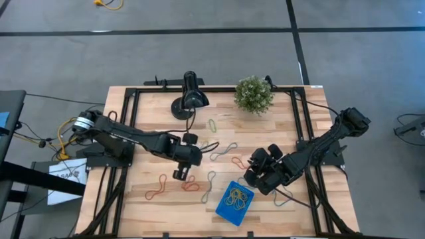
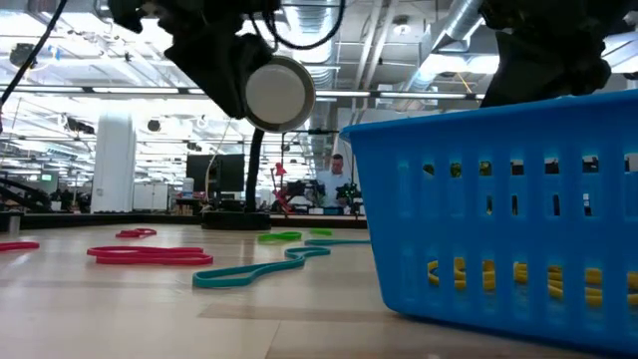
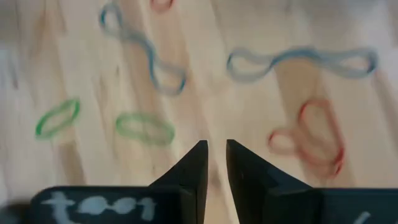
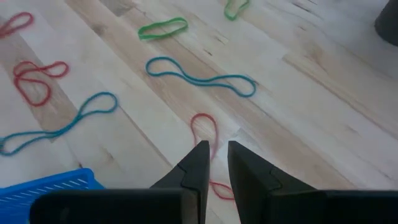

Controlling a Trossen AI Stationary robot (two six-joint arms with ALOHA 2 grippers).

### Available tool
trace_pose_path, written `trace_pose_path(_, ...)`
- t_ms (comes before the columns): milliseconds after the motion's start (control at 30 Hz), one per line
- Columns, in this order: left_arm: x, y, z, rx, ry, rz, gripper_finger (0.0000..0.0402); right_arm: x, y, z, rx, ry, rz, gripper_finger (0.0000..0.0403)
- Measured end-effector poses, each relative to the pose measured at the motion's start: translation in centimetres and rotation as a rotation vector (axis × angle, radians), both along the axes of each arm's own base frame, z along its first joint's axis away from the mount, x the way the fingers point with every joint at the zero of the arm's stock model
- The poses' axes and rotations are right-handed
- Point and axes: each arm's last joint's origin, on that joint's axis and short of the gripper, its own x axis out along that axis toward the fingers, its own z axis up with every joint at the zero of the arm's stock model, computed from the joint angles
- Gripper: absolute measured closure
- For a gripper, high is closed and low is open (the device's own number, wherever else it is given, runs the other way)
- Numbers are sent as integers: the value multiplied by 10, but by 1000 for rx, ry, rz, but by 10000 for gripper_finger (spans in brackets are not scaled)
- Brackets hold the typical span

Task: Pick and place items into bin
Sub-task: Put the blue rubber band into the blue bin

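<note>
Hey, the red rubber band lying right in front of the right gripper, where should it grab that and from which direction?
Best guess: pinch the red rubber band at the rounded end of its loop, coming straight down from above. It lies flat and limp on the wooden table, so only a top-down pinch across one strand should catch it. The right gripper already sits just before it, fingers nearly closed.

You have a pale, light-grained wooden tabletop [image 1: 146, 206] framed in black. The bin [image 1: 235, 202] is bright blue, its slotted wall showing yellow bands [image 2: 518, 274] inside. Loose on the wood you see green loops [image 4: 163, 28], teal twisted loops [image 4: 202, 77] and red ones [image 4: 32, 78], plus a red-orange band [image 1: 157, 191] near the front left. Both arms and their jaws are black. The lamp [image 1: 190, 98] is black, and the plant [image 1: 254, 93] is speckled green.
</note>
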Motion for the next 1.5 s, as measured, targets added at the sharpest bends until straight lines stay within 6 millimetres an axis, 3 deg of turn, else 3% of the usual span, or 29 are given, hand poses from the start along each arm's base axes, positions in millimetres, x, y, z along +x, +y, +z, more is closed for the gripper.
trace_pose_path(200, -22, 10, 11, 18, 71, 194, 356, 7, -9, -1, 43, 63, 45, 349)
trace_pose_path(367, -57, 18, 34, 110, 82, 360, 356, 7, -17, -6, 258, 251, 98, 349)
trace_pose_path(467, -74, 17, 49, 108, 27, 403, 356, -2, -20, -8, 307, 362, 42, 349)
trace_pose_path(600, -98, 12, 67, 65, -47, 410, 356, -23, -24, -10, 302, 509, -157, 349)
trace_pose_path(733, -120, 6, 82, 31, -135, 415, 356, -33, -7, -10, 453, 563, -234, 349)
trace_pose_path(833, -134, 3, 91, 40, -205, 412, 356, -30, 14, -10, 599, 491, -194, 349)
trace_pose_path(933, -142, 0, 96, 56, -264, 416, 356, -28, 34, -7, 666, 367, -128, 349)
trace_pose_path(1033, -148, -3, 99, 42, -295, 414, 356, -34, 44, -7, 621, 327, -88, 349)
trace_pose_path(1300, -151, -16, 97, 12, -299, 387, 356, -55, 44, -10, 491, 443, -76, 349)
trace_pose_path(1500, -153, -18, 98, 16, -321, 396, 356, -53, 46, -9, 448, 461, 110, 349)
